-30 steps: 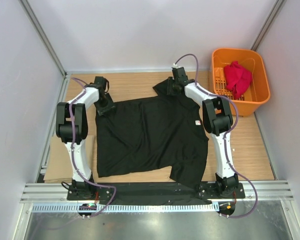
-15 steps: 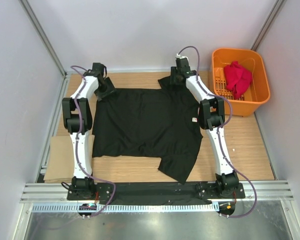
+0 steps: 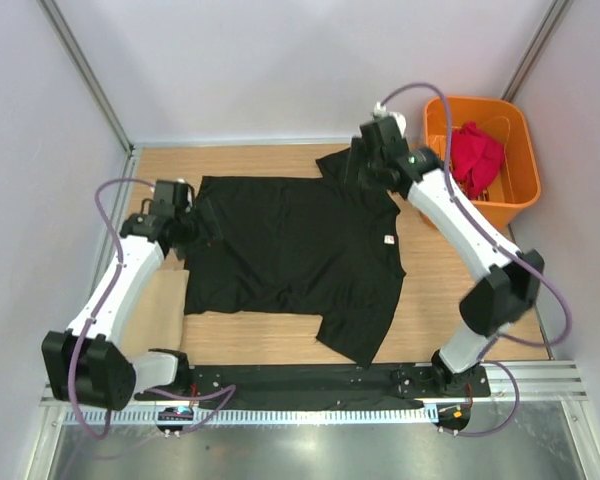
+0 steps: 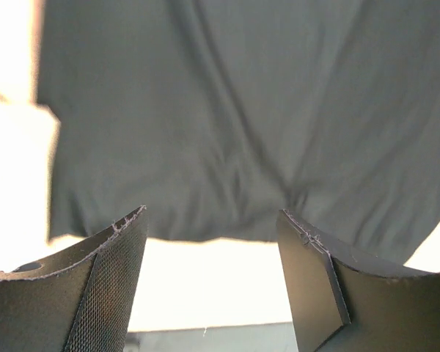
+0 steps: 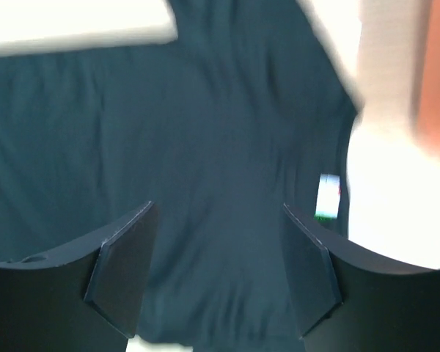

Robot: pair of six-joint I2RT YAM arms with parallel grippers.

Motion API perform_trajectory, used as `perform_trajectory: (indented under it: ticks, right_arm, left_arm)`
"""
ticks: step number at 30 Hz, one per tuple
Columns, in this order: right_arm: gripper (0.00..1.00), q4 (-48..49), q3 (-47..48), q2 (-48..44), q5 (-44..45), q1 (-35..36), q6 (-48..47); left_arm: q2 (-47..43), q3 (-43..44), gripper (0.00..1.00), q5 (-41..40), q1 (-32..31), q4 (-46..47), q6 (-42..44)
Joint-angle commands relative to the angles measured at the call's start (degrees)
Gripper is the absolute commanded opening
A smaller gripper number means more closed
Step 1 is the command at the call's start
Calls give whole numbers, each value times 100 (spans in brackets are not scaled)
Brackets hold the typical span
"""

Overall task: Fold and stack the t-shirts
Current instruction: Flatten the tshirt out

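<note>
There, at the far right of the desk (image 3: 460,290), the orange basket (image 3: 510,212) holds the crumpled red t-shirt (image 3: 475,152). The black t-shirt (image 3: 295,250) lies spread on the desk. The left fingers (image 4: 110,286) and right fingers (image 5: 125,271) are both released, gripping nothing.

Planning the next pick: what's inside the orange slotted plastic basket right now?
A crumpled bright red cloth t-shirt lies inside the orange slotted plastic basket, with bare slotted floor showing beside it. Whatever is under the shirt is covered and cannot be seen.
</note>
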Motion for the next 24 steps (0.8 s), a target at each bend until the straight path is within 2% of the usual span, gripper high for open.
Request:
perform_trajectory:
  ticks: [1, 6, 13, 19, 22, 24]
  right_arm:
    - [72, -242, -1702, -476, 306, 214, 1211]
    - [75, 92, -3470, -1304, 473, 329, 2444]
    - [77, 39, -3945, -883, 754, 390, 2779]
    - [77, 1092, -4833, -725, 763, 390, 2999]
    - [76, 1330, -5001, -531, 982, 329, 2937]
    - [75, 1446, -5149, -426, 1106, 189, 2902]
  left_arm:
    - [-445, -601, 72, 282, -475, -133, -238]
    - [-1069, -997, 73, 194, -625, -562, -195]
    - [-1211, -954, 77, -131, -625, -810, -72]
    - [-1088, -892, 81, -387, -616, -827, -396]
    - [-983, -980, 78, -290, -616, -722, -554]
    - [-956, -1103, 72, -264, -616, -574, -651]
